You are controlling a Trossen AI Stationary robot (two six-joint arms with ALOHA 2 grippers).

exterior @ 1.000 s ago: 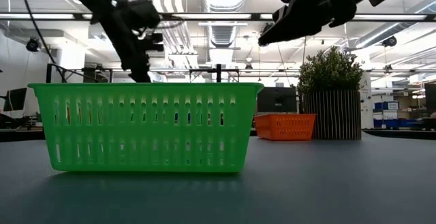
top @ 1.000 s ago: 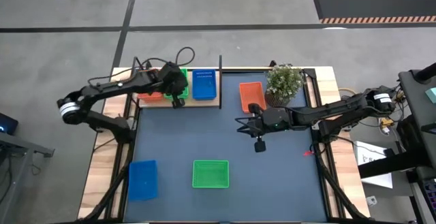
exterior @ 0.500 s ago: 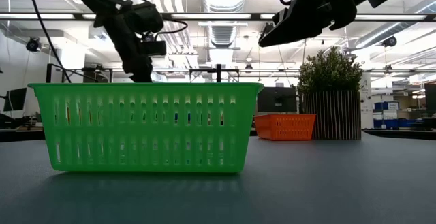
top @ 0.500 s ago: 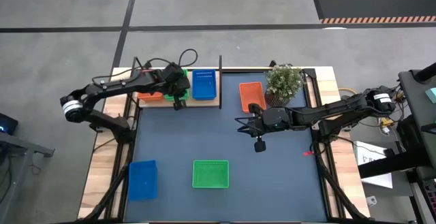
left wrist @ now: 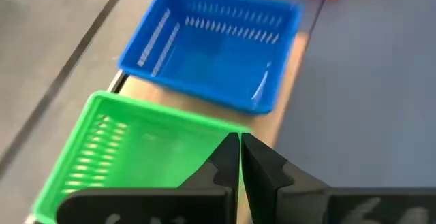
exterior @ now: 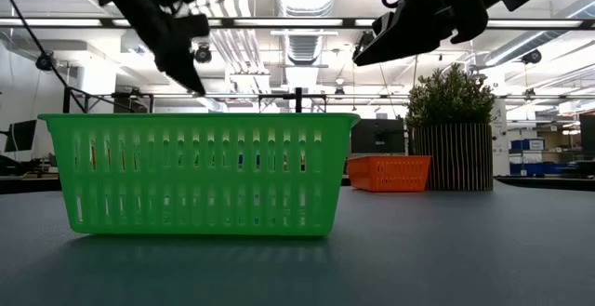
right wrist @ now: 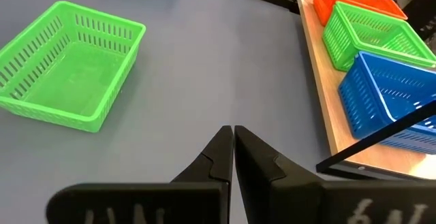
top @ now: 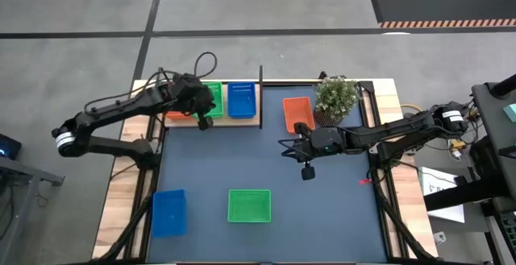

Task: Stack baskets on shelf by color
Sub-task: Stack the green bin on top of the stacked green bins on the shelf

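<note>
The left gripper (left wrist: 240, 157), fingers pressed together and holding nothing, hangs over the green basket (left wrist: 129, 157) on the wooden shelf (top: 242, 121). This basket is a shallow rectangular tray of slotted plastic mesh; it sits between a red-orange basket (top: 174, 112), mostly hidden by the arm, and a blue basket (top: 241, 100). The right gripper (right wrist: 231, 154), also closed and empty, hovers over the dark mat (top: 322, 209) near another red-orange basket (top: 297, 113).

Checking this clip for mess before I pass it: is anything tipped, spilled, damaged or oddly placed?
Nothing stands out. The red-orange, green and blue baskets sit upright in a row on the shelf. A blue basket, green basket and orange basket rest flat on the mat, unsorted but undamaged.
</note>
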